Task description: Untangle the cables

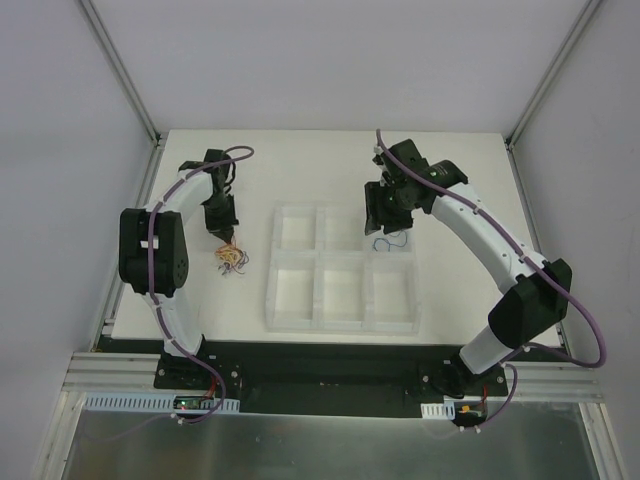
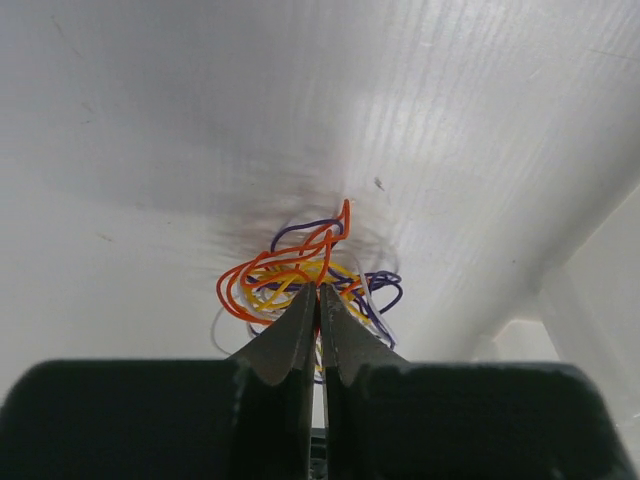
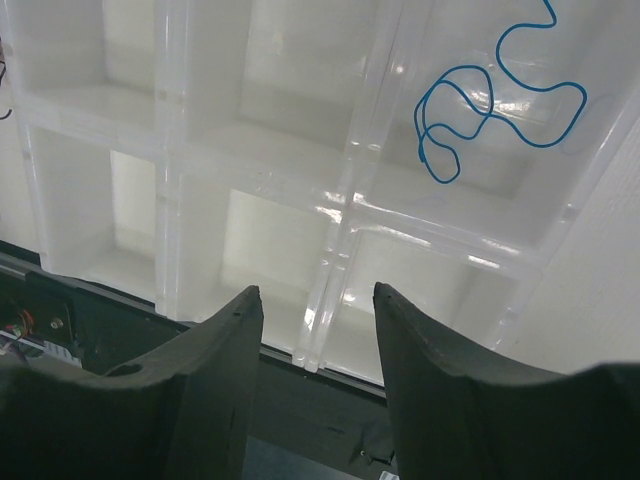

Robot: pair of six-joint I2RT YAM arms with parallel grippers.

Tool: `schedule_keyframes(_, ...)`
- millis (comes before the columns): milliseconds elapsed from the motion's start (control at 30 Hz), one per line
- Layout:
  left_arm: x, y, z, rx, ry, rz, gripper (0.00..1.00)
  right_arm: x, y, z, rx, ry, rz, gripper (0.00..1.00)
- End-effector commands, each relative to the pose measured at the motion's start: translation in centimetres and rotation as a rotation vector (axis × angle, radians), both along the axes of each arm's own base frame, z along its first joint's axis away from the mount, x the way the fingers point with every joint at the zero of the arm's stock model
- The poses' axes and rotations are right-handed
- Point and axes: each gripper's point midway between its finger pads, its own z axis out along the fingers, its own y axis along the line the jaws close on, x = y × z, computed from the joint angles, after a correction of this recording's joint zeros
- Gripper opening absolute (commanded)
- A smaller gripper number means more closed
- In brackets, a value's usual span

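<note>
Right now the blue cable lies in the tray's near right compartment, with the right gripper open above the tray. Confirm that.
Not near: the blue cable lies in the tray's far right compartment, as the top external view shows. The right gripper is open above the tray.

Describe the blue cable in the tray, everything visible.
The blue cable is a single very thin, flexible wire, seemingly plastic-coated, lying loose in wavy loops on the floor of the far right compartment of the clear tray. It lies apart from the multicoloured tangle left of the tray. One end leaves the wrist view. The right gripper hangs above it, jaws open, not touching.
</note>
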Motion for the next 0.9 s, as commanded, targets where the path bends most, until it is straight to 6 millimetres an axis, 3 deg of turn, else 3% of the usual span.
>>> schedule_keyframes(0,-0.4,2.0,1.6,0.105,-0.008,-0.004,0.0,0.1,0.3,1.8,0.041,-0.07,0.023,0.51)
schedule_keyframes(167,-0.3,2.2,4.8,0.108,-0.11,0.02,0.0,0.2,1.4,1.6,0.052,-0.057,0.056,0.51)
schedule_keyframes(333,-0.8,1.2,7.6,0.04,-0.193,0.067,0.0,0.3,3.8,2.1,0.105,-0.059,0.114,0.51)
schedule_keyframes(500,-0.2,0.4,8.7,-0.027,-0.213,0.086,0.0,0.3,5.5,2.6,0.138,-0.034,0.147,0.5)
schedule_keyframes(700,0.3,-0.2,9.5,-0.076,-0.2,0.109,0.0,-0.4,4.8,2.2,0.12,-0.021,0.145,0.5)
schedule_keyframes(767,0.4,-0.5,11.2,-0.097,-0.243,0.118,0.0,-0.7,4.4,1.9,0.109,-0.019,0.141,0.5)
schedule_keyframes(867,0.1,-0.5,15.9,-0.118,-0.365,0.15,0.0,-0.9,4.2,2.0,0.11,-0.026,0.143,0.5)
